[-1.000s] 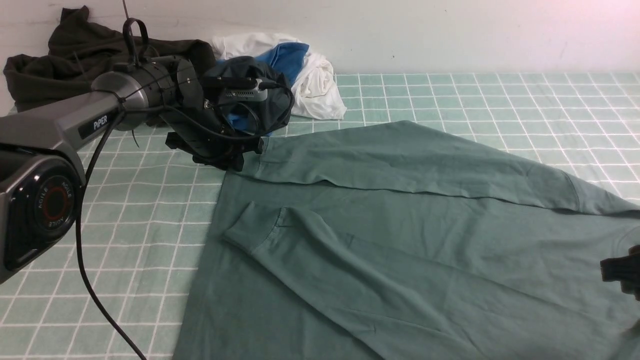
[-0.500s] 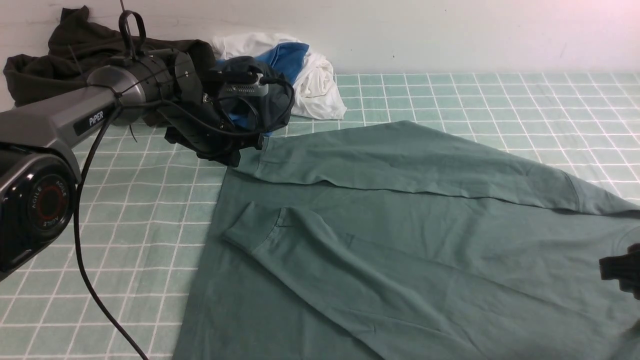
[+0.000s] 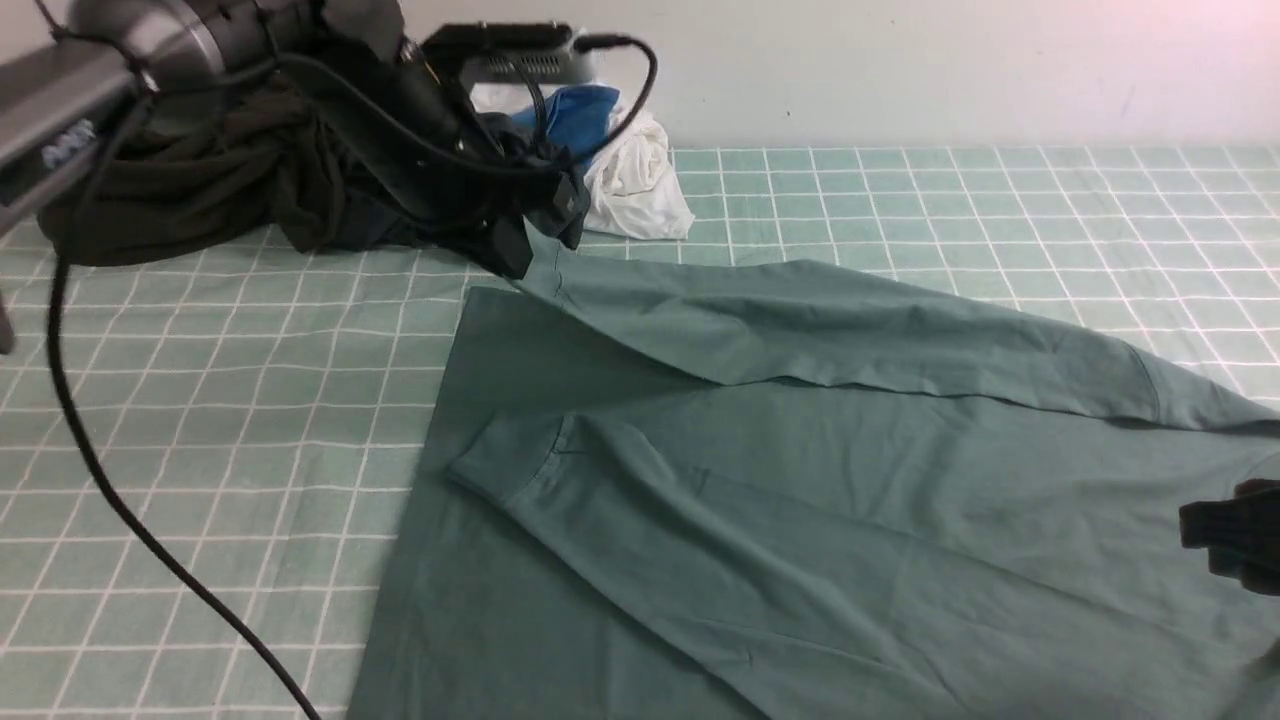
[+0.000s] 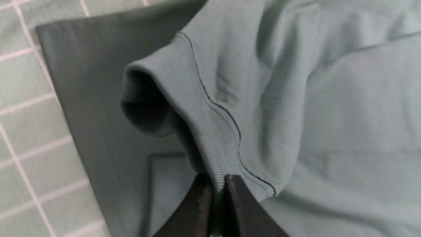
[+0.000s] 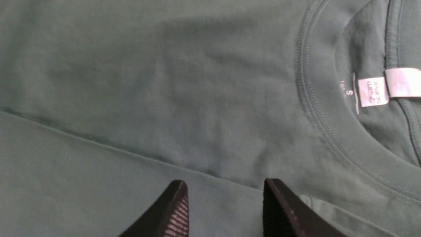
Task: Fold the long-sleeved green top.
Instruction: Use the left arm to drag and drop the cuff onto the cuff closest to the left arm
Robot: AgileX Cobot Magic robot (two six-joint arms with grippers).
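The green long-sleeved top lies spread across the checked cloth, its near sleeve folded over the body with the cuff at the left. My left gripper is shut on the ribbed cuff of the far sleeve and holds it lifted above the top's hem corner; the pinch shows in the left wrist view. My right gripper is open at the right edge, just above the top's chest near the collar and label; in the right wrist view its jaws stand apart over flat fabric.
A very dark olive-black garment and a dark garment with blue and white cloth are piled at the back left by the wall. The light green checked cloth covers the table. The left arm's cable hangs over the left side.
My left gripper has risen and shifted right with the far sleeve's cuff, lifting that sleeve end off the cloth. The right gripper has hardly moved.
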